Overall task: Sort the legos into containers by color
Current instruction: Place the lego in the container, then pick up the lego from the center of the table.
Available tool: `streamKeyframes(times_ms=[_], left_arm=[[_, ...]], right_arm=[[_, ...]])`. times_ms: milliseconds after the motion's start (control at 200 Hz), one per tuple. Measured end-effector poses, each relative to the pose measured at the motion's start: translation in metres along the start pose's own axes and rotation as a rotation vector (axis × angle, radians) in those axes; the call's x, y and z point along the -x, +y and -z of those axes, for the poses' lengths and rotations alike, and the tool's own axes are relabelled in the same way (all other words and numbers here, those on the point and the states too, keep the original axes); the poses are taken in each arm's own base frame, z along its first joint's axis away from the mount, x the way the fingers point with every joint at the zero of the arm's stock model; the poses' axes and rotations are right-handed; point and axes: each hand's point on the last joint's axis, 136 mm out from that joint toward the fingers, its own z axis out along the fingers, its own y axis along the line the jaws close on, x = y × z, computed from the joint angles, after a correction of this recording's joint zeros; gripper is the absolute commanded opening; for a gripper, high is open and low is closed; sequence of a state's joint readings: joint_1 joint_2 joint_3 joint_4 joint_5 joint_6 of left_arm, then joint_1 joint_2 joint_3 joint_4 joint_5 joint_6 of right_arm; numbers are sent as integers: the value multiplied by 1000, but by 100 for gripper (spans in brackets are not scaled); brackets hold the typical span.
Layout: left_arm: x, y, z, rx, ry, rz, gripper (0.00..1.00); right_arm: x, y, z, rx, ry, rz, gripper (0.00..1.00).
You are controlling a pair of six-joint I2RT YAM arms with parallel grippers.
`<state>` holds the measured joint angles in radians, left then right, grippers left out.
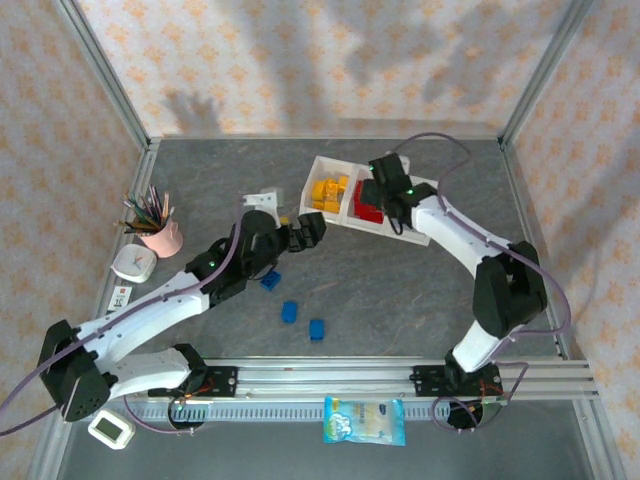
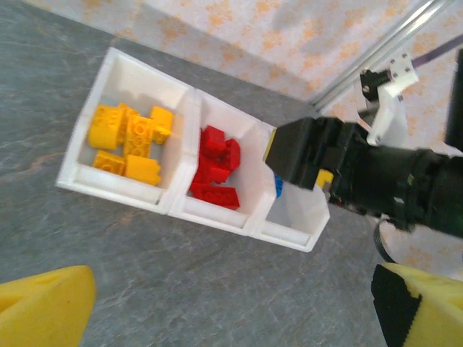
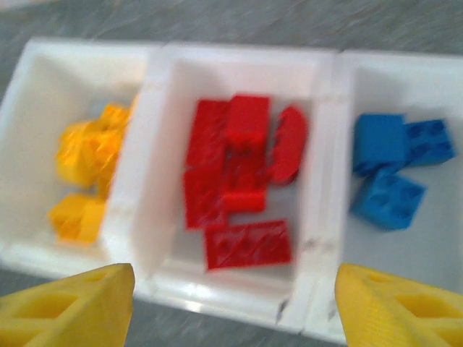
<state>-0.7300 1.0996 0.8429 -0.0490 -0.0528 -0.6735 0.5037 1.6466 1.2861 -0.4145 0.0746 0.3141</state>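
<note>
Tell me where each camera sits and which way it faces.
Top external: above and behind the bases, looking down on the table; the left arm and right arm reach toward the tray.
Left wrist: beside the tray, looking obliquely across it; left fingers at the bottom corners, apart, plus the right arm.
Right wrist: directly above the tray, looking down into it; right fingers at the bottom corners, apart.
Shared: both wrist views show the yellow legos and red legos in neighbouring compartments.

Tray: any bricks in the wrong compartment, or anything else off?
No mix-ups: yellow bricks, red bricks and blue bricks each occupy their own compartment of the tray. Only oddity: three loose blue bricks lie unsorted on the table.
</note>
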Motion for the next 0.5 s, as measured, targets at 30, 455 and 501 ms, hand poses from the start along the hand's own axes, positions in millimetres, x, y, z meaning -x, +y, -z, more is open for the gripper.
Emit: streamKeyframes(times_ms=[30,455,501], left_arm=[[0,6,4,16,-2,7,99],[-12,82,64,218,-40,112,99],[-12,86,70,231,-45,125,99]], right_arm=[[-9,10,2,20,12,22,76],[-143,133,23,288,213,286,84],[-158,143,22,307,237,316,85]])
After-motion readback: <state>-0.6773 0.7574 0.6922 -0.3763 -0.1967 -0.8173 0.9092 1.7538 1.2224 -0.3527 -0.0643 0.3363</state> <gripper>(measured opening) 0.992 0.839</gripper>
